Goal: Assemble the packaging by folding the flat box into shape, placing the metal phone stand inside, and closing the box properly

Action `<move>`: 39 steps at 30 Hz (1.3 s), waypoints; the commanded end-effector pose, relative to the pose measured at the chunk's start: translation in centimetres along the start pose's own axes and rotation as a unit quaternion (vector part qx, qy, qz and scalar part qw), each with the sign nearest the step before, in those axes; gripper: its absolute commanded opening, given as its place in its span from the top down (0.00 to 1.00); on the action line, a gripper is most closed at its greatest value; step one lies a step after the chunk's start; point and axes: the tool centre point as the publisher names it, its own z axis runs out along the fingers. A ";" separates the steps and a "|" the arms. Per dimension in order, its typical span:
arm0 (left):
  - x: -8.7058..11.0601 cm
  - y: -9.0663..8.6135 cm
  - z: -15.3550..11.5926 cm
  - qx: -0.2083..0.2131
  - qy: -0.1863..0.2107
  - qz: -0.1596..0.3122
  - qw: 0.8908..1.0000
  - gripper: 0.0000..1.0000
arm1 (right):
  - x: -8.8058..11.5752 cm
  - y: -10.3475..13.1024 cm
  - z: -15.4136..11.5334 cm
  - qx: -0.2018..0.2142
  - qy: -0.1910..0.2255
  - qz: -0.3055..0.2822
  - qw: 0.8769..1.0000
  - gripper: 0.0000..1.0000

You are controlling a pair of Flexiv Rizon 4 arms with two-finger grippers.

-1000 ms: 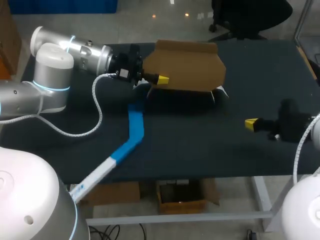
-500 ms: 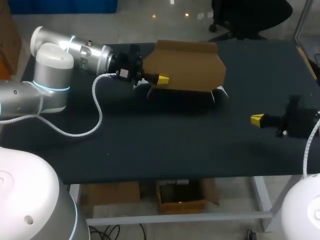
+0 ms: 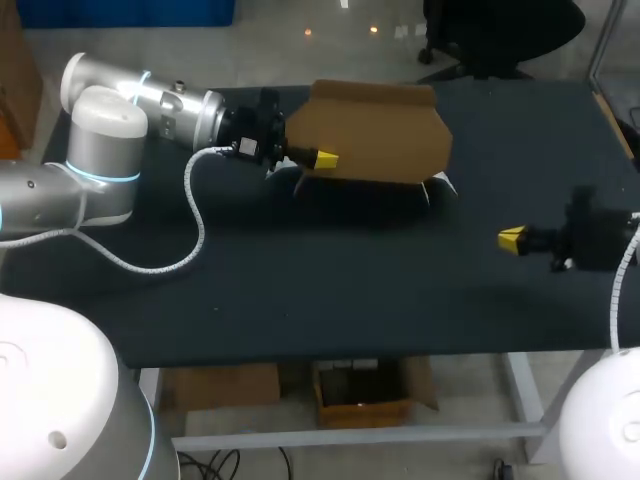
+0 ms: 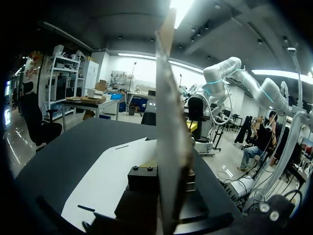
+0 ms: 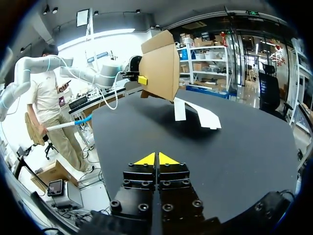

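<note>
The flat brown cardboard box (image 3: 375,135) is held up off the table at the back middle, standing on edge. My left gripper (image 3: 318,158) is shut on its left edge. In the left wrist view the cardboard (image 4: 168,127) runs edge-on between the fingers of that gripper (image 4: 164,169). From the right wrist view, the cardboard (image 5: 161,66) hangs far ahead with the left gripper (image 5: 142,79) on it. My right gripper (image 3: 512,239) hovers low at the table's right, shut on nothing, its yellow tips pressed together (image 5: 156,159). No metal phone stand shows in any view.
A white panel of the box reaches out under the raised cardboard; it also shows below the left gripper (image 4: 107,178) and ahead of the right gripper (image 5: 195,111). The left arm's white cable (image 3: 195,225) loops over the table's left part.
A blue and white rod that lay across the table's front left a second ago is gone. My right gripper shifted right, then slightly back. The left arm and cardboard stayed put.
</note>
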 end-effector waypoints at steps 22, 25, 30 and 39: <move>0.0 0.0 0.0 0.000 0.000 0.000 1.000 1.00 | 2.5 -0.7 0.3 0.045 -0.003 -0.007 0.999 1.00; 0.0 0.0 0.0 0.000 0.000 0.000 1.000 1.00 | 2.6 -0.8 0.2 0.043 -0.004 -0.006 0.999 1.00; 0.0 0.0 0.0 0.000 0.000 0.000 1.000 1.00 | 3.0 -0.9 0.0 0.029 -0.005 -0.011 1.000 1.00; 0.0 0.0 0.0 0.000 0.000 0.000 1.000 1.00 | 3.7 -2.0 -0.8 0.023 -0.013 -0.005 1.000 0.82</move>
